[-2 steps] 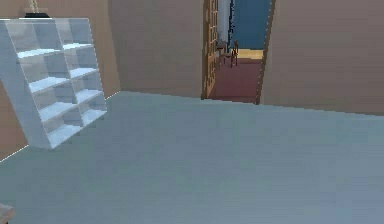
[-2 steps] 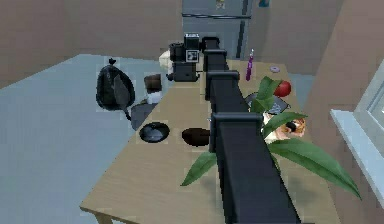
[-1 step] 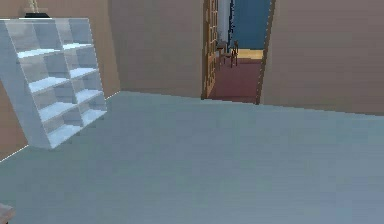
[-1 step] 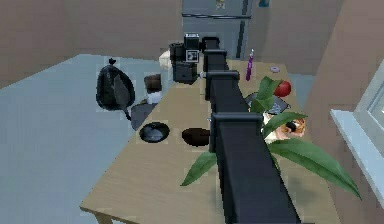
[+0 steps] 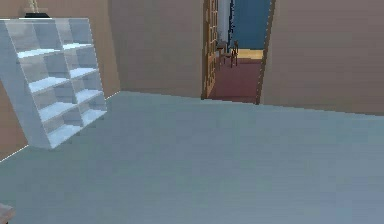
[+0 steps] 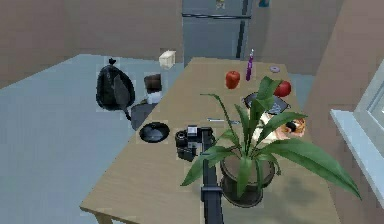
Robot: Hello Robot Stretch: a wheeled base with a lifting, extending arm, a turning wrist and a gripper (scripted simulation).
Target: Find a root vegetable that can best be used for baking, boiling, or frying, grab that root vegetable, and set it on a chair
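Pincer (image 6: 183,141) is down low over the smooth wooden desk (image 6: 135,180), and I can't tell whether it holds anything. A shallow round black dish (image 6: 153,132) lies just beside it. On the pincer's other side a dark round pot (image 6: 243,192) carries a long-leaved green plant (image 6: 262,105), and past that, well apart from the pincer, a brownish rounded lump (image 6: 297,127) rests on the desk.

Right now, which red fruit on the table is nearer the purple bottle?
The red fruit at the arm side view's left; the other fruit sits among plant leaves.
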